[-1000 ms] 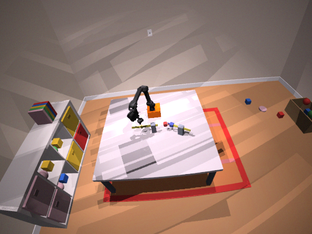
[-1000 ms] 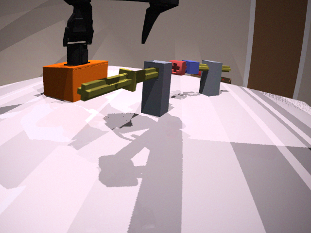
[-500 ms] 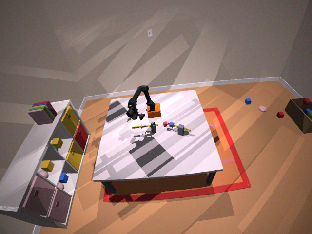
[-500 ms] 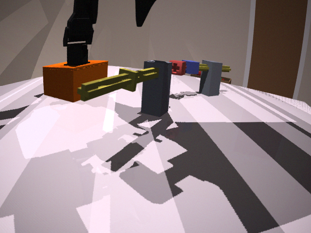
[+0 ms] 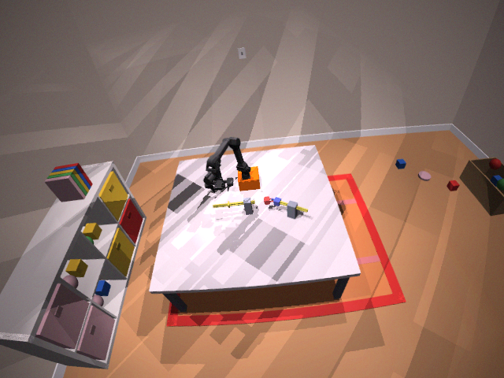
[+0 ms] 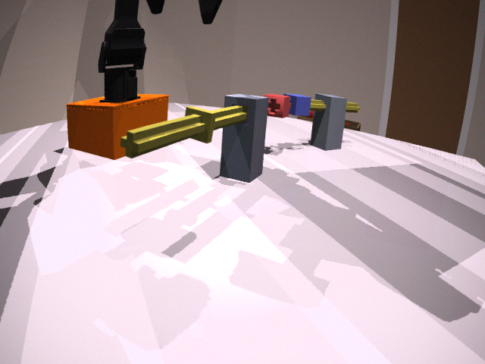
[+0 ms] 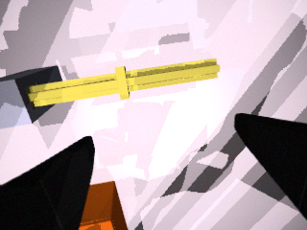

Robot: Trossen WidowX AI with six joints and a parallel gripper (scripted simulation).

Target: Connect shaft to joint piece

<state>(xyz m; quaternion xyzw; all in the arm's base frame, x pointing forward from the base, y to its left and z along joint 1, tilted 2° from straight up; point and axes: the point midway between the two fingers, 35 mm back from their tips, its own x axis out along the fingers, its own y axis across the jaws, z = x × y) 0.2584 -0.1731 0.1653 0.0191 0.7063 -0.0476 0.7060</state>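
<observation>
The red joint piece (image 5: 267,200) (image 6: 276,105) is hinged to a blue piece (image 5: 276,201) (image 6: 298,104) on the first yellow shaft (image 5: 302,209) (image 6: 352,106), held by a grey block (image 5: 292,209) (image 6: 329,125). Its cross-shaped opening faces the other block; exact alignment is unclear. The second yellow shaft (image 5: 220,205) (image 6: 168,133) (image 7: 173,75), with a square collar (image 5: 228,204) (image 6: 208,126) (image 7: 123,82), runs through the other grey block (image 5: 248,206) (image 6: 242,145) (image 7: 10,103). A gap separates it from the red piece. My gripper (image 6: 181,16) (image 7: 165,131) is open and empty, above and off the second shaft.
The orange base box (image 5: 248,183) (image 6: 92,131) (image 7: 103,203) carries the arm behind the shafts. All stand on a white table (image 5: 190,268). A shelf unit (image 5: 44,239) stands beyond the table's left side.
</observation>
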